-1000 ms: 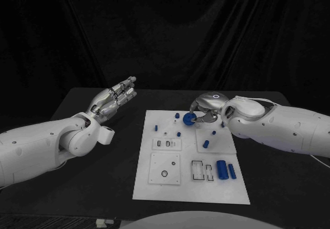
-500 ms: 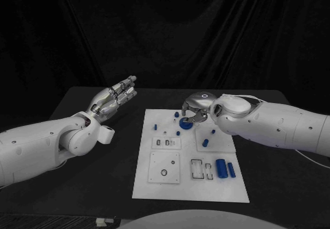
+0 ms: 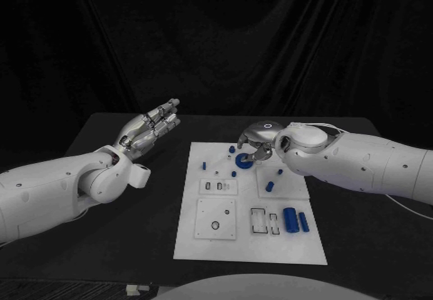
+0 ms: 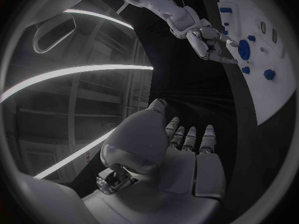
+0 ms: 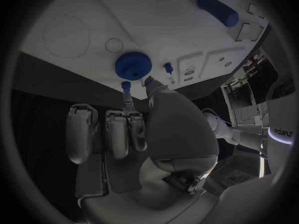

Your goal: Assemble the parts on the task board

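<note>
The white task board point(image 3: 243, 250) lies mid-table. A blue gear point(image 3: 243, 160) sits flat near its far edge, also seen as the gear point(image 5: 133, 65) and the gear point(image 4: 243, 50). My right hand point(image 3: 259, 142) hovers just behind it with its fingers point(image 5: 115, 129) curled. Its thumb tip reaches the gear's rim and nothing lies between the fingers. Small blue pegs point(image 3: 234, 175) stand around the gear, one peg point(image 5: 126, 87) right by a fingertip. My left hand point(image 3: 149, 128) is raised left of the board, flat and holding nothing.
Two blue cylinders, a thick one point(image 3: 290, 219) and a thinner one point(image 3: 304, 223), lie on the board's near right. Rectangular slots point(image 3: 265, 223) and a round recess point(image 3: 216, 226) mark the near half. Black table point(image 3: 126, 212) surrounds the board.
My right hand carried the gear a little leftward and lowered it onto the board, where it now lies flat. The left hand has stayed put.
</note>
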Controlling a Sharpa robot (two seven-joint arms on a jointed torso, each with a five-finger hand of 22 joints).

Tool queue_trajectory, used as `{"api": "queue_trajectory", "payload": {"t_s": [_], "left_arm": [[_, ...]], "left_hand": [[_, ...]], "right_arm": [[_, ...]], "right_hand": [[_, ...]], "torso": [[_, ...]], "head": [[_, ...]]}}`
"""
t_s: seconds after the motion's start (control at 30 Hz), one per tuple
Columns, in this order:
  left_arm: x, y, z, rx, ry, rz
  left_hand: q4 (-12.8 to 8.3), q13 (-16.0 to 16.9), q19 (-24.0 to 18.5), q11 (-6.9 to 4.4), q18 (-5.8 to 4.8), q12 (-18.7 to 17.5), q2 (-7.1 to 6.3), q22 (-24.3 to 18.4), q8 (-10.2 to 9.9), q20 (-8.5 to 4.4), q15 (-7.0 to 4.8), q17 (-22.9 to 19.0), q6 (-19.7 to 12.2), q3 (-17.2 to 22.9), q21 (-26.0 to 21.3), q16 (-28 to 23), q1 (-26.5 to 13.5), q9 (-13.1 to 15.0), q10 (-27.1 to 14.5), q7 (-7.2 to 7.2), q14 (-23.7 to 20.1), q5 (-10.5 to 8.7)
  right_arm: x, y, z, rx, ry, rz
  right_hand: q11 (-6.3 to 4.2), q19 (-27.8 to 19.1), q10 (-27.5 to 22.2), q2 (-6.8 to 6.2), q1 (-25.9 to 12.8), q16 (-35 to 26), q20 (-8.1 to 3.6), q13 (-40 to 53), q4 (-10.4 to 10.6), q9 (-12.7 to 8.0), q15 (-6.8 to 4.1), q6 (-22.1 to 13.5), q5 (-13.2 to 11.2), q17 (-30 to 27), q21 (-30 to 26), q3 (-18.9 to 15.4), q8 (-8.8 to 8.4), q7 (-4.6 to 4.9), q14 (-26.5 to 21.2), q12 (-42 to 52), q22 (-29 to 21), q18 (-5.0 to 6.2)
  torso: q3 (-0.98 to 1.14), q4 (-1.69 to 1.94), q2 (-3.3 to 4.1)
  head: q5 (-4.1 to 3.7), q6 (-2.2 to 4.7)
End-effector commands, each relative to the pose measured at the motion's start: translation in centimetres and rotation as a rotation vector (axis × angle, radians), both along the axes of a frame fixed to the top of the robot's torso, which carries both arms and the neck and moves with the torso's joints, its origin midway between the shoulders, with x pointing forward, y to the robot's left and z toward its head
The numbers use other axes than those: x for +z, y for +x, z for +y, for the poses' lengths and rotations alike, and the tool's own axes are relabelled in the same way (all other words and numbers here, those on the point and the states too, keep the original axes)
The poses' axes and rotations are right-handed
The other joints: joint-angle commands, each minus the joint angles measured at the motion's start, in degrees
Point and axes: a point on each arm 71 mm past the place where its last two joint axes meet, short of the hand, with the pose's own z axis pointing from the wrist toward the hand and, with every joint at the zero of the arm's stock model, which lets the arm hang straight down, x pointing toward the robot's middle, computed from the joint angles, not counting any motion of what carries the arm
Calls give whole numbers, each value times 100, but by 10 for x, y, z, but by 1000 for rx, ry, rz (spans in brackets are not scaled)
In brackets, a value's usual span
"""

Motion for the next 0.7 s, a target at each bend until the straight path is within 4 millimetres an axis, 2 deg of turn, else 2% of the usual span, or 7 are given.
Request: {"api": "queue_trajectory", "payload": {"t_s": [0.03, 0.17, 0.33, 0.37, 0.43, 0.7], "left_arm": [[1, -1, -2, -13, -14, -5], [1, -1, -1, -13, -14, -5], [1, 0, -2, -14, -14, -5], [1, 0, -2, -14, -14, -5], [1, 0, -2, -15, -15, -5], [0, 0, -2, -15, -15, -5]], "left_hand": [[-36, -10, -2, 37, 102, -19, 2, 5, 23, 37, 49, -5, -8, -7, 19, -21, 73, 7, 5, 11, -2, 25], [-40, -9, -1, 38, 102, -18, 3, 6, 23, 38, 50, -5, -7, -3, 20, -21, 75, 7, 7, 11, -2, 27], [-40, -9, -1, 38, 102, -18, 3, 6, 23, 38, 50, -5, -7, -3, 20, -21, 75, 7, 7, 11, -2, 27], [-40, -9, -1, 38, 102, -18, 3, 6, 23, 38, 50, -5, -7, -3, 20, -21, 75, 7, 7, 11, -2, 27], [-40, -9, -1, 38, 102, -18, 3, 6, 23, 38, 50, -5, -7, -3, 20, -21, 75, 7, 7, 11, -2, 27], [-46, -8, 1, 42, 102, -17, 4, 7, 23, 41, 51, -5, -9, 3, 21, -21, 78, 7, 9, 11, -2, 28]], "right_arm": [[-3, 0, -3, -28, -34, 24], [-4, 1, -5, -35, -43, 31], [-6, 1, -7, -39, -48, 36], [-6, 1, -7, -38, -48, 38], [-7, 1, -7, -38, -51, 41], [-12, 2, -7, -40, -59, 53]], "right_hand": [[53, 113, 607, -21, -97, 17, 59, 1508, 4, -47, 40, -66, -128, 1510, -38, -51, -63, 6, 611, 20, 1233, 26], [59, 105, 607, -30, -126, 17, 64, 1508, 9, -58, 46, -61, -163, 1510, -54, -64, -72, 18, 611, 20, 1228, 30], [69, 106, 607, -27, -160, 17, 71, 1508, 12, -64, 55, -29, -179, 1510, -54, -71, -67, 31, 611, 20, 1229, 30], [80, 104, 607, -5, -171, 17, 81, 1508, 4, -64, 66, 56, -153, 1510, -61, -58, -40, 40, 611, 20, 1228, 31], [76, 112, 607, 34, -106, 17, 87, 1508, -17, -51, 66, 226, 134, 1510, -54, -10, 17, 29, 611, 20, 1232, 29], [70, 93, 607, 73, -51, 17, 86, 1508, -38, -41, 60, 352, 298, 1510, -92, 26, 49, 18, 611, 20, 1221, 38]], "torso": [[-3, -7, -6], [-1, -16, -4], [2, -9, -7], [2, -9, -7], [3, -10, -8], [1, -12, -9]], "head": [[9, 1], [17, -6], [10, -7], [10, -7], [10, -10], [16, -31]]}}
